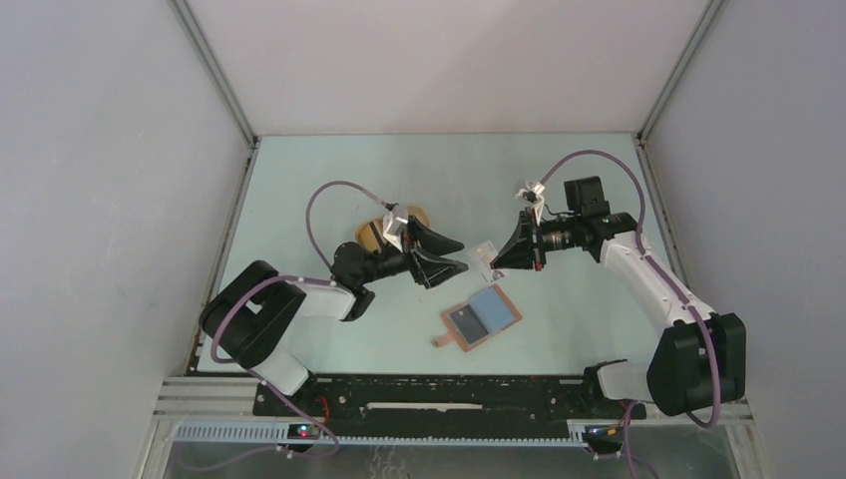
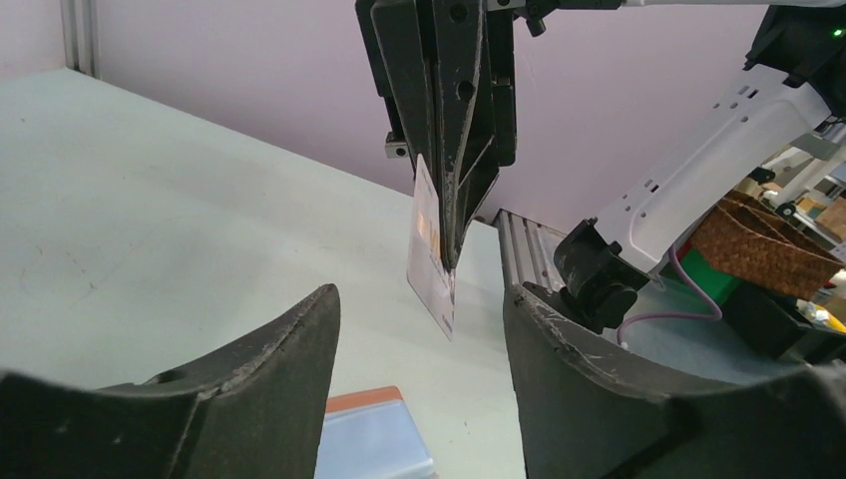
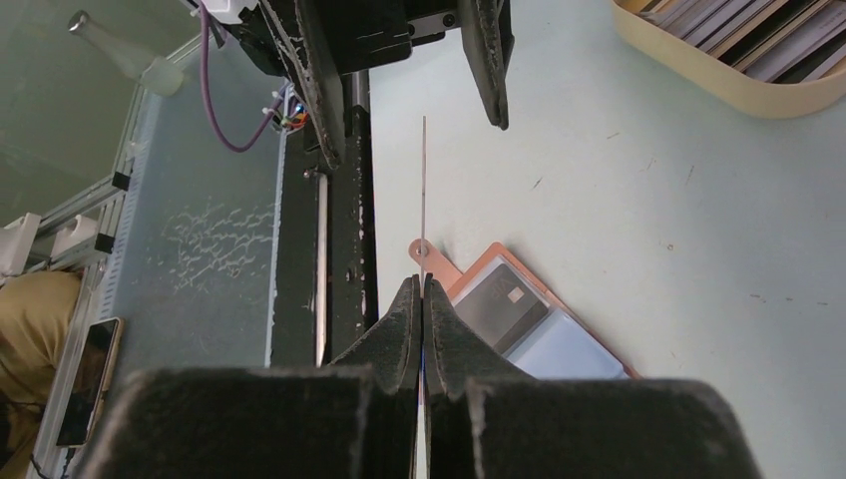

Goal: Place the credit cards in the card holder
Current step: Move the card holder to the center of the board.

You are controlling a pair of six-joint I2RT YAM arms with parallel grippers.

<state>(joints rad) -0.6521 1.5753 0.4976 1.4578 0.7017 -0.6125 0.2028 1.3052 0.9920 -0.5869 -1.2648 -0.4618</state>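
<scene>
Top external view shows the card holder (image 1: pixel 481 316) lying open and flat on the pale green table (image 1: pixel 559 190), with its small tab pointing toward the arm bases. One half of it has a dark card (image 1: pixel 461 321) in it and the other half looks light blue. Just past the card holder, on the side away from the bases, the two grippers meet tip to tip. The right gripper (image 1: pixel 496 261) comes in from the right of the card holder and is pinched tight on a white credit card (image 1: pixel 485 251) — its two fingers are pressed together with the card's edge between them. The card is up in the air, standing on its edge, higher than the card holder and not touching it. The left gripper (image 1: pixel 462 256) comes in from the left of the card holder, and its fingers are spread apart, one on each side of the card. In the right wrist view there is a gap between the card and each left finger, so they are not touching it. Well off to the far left of the card holder, partly hidden behind the left arm, sits a tan tray (image 1: pixel 369 235) — the right wrist view shows more cards (image 3: pixel 738 30) lying in it.
</scene>
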